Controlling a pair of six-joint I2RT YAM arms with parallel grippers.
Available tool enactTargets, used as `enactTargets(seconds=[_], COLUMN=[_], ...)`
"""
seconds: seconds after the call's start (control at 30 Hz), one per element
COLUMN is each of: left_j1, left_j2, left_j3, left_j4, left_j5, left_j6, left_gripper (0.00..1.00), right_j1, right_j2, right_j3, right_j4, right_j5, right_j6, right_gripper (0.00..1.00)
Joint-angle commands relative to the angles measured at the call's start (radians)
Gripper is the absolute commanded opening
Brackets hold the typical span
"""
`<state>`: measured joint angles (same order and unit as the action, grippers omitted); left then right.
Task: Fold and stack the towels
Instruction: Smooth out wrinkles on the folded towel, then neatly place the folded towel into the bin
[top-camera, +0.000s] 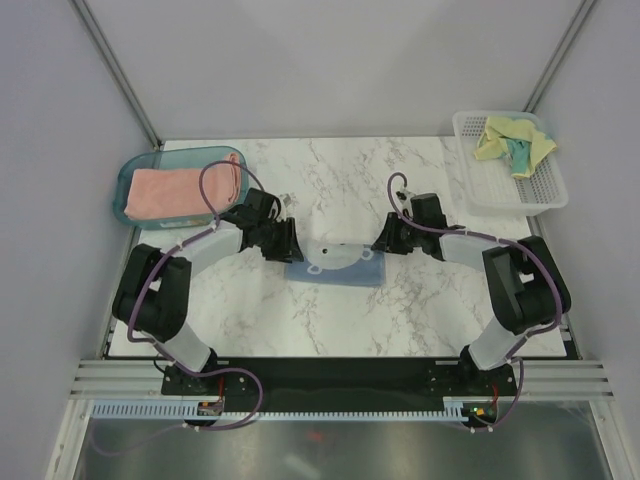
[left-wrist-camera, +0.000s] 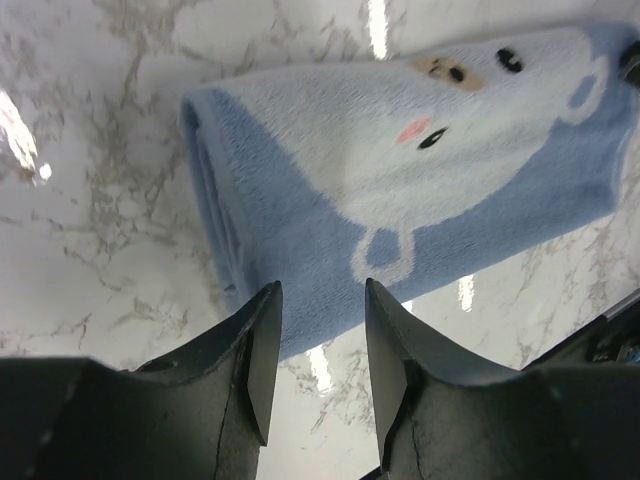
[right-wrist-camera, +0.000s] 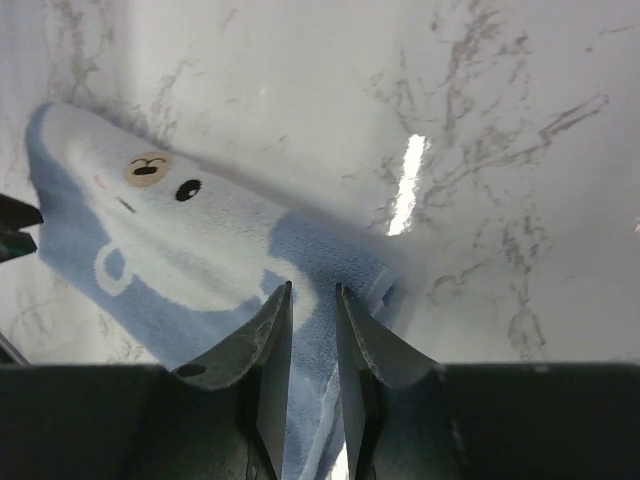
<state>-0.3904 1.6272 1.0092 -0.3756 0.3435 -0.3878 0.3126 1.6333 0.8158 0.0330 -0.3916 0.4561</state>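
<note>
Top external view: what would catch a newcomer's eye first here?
A folded light blue towel lies mid-table, with the left claw and the right claw at its ends. A salmon-pink towel fills the teal tray far left; a crumpled yellow towel sits in the white basket far right.

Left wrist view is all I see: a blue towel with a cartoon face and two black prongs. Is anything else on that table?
Observer: A salmon-pink towel lies folded in a teal tray at the far left.
Visitor: More towels?
Observer: A pale yellow towel sits crumpled in a white basket, far right.
Visitor: And the other arm?
Observer: The right gripper is at the opposite end of the blue towel.
</note>
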Motion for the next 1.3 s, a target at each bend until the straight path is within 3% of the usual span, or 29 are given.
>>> enactTargets(seconds=[0.0,0.27,0.5,0.63,0.87,1.07,1.27], left_j1=[-0.004,-0.004,0.007,0.03,0.045,0.045,0.045], left_j2=[0.016,-0.033,-0.066,-0.03,0.013,0.007,0.086], left_j3=[-0.064,-0.055,0.061,0.063,0.042,0.068,0.115], left_j4=[0.033,0.02,-0.098,-0.095,-0.045,0.037,0.037], left_j5=[-0.012,-0.038,-0.084,-0.049,0.009,0.175,0.154], left_j6=[-0.062,-0.106,-0.053,-0.031,-0.025,0.003,-0.017], left_gripper=[0.46,0.47,0.52,0.56,0.54,0.45,0.3], right_j1=[-0.027,-0.047,-0.047,-0.044,-0.018,-0.01,-0.003], right_j2=[0.052,0.027,-0.148,-0.219,-0.26,-0.276,-0.322], right_j3=[0.008,0.101,0.105,0.014,-0.11,-0.141,-0.098], right_j4=[0.088,-0.007,-0.255,-0.269,-0.165,-0.162,-0.216], right_j5=[-0.047,-0.124,0.107,0.123,0.089,0.051,0.079], right_j6=[-0.031,-0.122,0.005,0.105,0.174,0.168,0.176], right_gripper=[0.31,0.38,0.54,0.63,0.61,0.45,0.41])
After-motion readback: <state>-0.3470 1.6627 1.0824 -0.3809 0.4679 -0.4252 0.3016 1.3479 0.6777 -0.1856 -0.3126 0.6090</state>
